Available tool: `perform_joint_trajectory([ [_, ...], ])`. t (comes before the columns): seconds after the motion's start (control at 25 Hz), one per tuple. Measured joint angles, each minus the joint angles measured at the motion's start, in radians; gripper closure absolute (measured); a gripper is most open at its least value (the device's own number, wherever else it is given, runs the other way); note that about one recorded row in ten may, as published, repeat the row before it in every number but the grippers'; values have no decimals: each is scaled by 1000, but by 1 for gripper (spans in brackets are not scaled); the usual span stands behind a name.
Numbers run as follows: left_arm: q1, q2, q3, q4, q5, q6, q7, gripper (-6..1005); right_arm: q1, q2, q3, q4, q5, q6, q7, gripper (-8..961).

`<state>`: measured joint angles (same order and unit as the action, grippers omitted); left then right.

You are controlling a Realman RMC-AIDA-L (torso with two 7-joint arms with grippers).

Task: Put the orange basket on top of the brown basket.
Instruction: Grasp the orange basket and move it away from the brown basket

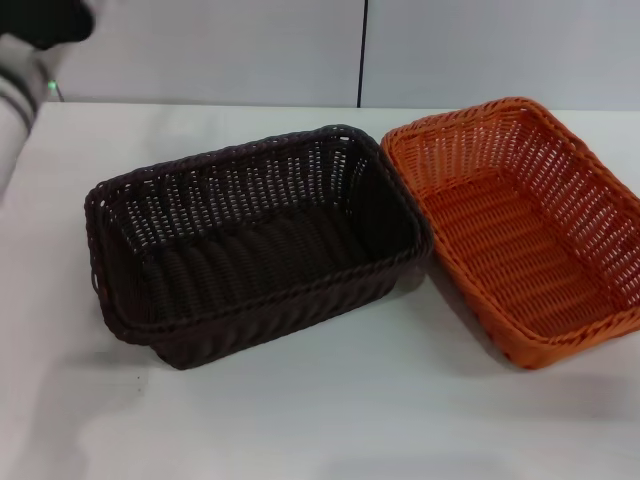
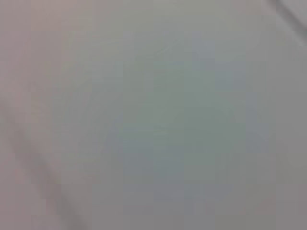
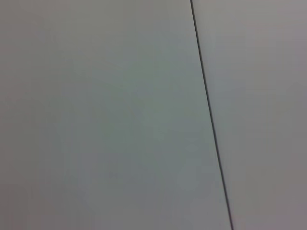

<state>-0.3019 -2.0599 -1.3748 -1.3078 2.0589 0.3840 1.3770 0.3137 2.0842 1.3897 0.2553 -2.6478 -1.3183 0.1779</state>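
Two baskets side by side on your white tabletop (image 1: 300, 430), neither stacked.

You have the brown basket (image 1: 255, 245) sitting left of centre and the orange basket (image 1: 520, 225) to its right, their near corners touching or almost so (both upright, both empty). Neither hand shows in any view, so you cannot tell whether they are released or clenched; both wrist views show only plain pale surface.

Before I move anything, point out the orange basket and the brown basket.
orange basket (image 1: 520, 250): head view, on its woven floor.
brown basket (image 1: 240, 262): head view, on its inner floor.
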Motion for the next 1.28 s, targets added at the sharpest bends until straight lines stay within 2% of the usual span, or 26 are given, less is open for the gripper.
perform_joint_trajectory([
  [0.12,102,-4,176,69,215,564,-258,221,7,-1,0,26,2,5,0,233],
  [0.16,102,-4,176,69,215,564,-258,213,11,-1,0,35,3,5,0,233],
  [0.2,133,-3,203,126,278,705,-424,205,22,-1,0,56,3,5,7,233],
  [0.32,170,-4,209,282,355,867,-785,199,29,-7,-16,106,-4,14,86,233],
  [0.36,170,-4,209,282,355,867,-785,200,29,-7,-16,106,-4,14,86,233],
  [0.4,174,-6,204,459,365,938,-1034,201,25,-26,-37,184,-41,60,176,233],
  [0.48,174,-7,203,506,361,951,-1087,202,22,-38,-43,229,-68,90,215,233],
  [0.52,172,-10,202,609,357,974,-1179,202,8,-75,-43,370,-171,233,315,233],
  [0.56,172,-10,202,609,357,974,-1179,202,8,-75,-43,370,-171,233,315,233],
  [0.6,172,-10,202,609,357,974,-1179,202,2,-125,-60,533,-246,435,393,233],
  [0.64,175,-12,208,743,347,984,-1226,202,3,-157,-81,623,-265,559,418,233],
  [0.68,175,-12,208,743,347,984,-1226,202,3,-157,-81,623,-265,559,418,233],
  [0.72,189,-12,209,786,339,988,-1218,202,17,-226,-137,795,-268,800,425,233],
  [0.76,189,-12,209,786,339,988,-1218,202,17,-226,-137,795,-268,800,425,233],
  [0.8,189,-12,209,786,339,988,-1218,202,36,-289,-181,969,-269,1039,421,233],
  [0.84,189,-12,209,786,339,988,-1218,202,47,-314,-195,1054,-269,1158,409,233],
  [0.88,207,-12,209,816,319,990,-1207,202,47,-314,-195,1054,-269,1158,409,233],
  [0.92,207,-12,209,816,319,990,-1207,202,71,-340,-202,1201,-264,1414,359,233],
  [0.96,207,-12,212,836,317,987,-1201,202,71,-340,-202,1201,-264,1414,359,233],
  [1.04,207,-12,212,836,317,987,-1201,202,99,-332,-174,1298,-240,1664,267,233],
  [1.08,207,-12,212,836,317,987,-1201,202,120,-307,-137,1336,-209,1803,187,233],
  [1.12,202,-13,213,857,314,984,-1198,202,159,-232,-35,1383,-131,2062,-22,233],
  [1.16,202,-13,213,857,314,984,-1198,202,159,-232,-35,1383,-131,2062,-22,233],
  [1.2,191,-18,219,876,295,961,-1191,202,181,-128,95,1416,-67,2255,-263,233],
  [1.24,188,-18,220,877,290,954,-1190,202,181,-128,95,1416,-67,2255,-263,233],
  [1.28,188,-18,220,877,290,954,-1190,202,187,-77,159,1443,-51,2346,-390,233],
])
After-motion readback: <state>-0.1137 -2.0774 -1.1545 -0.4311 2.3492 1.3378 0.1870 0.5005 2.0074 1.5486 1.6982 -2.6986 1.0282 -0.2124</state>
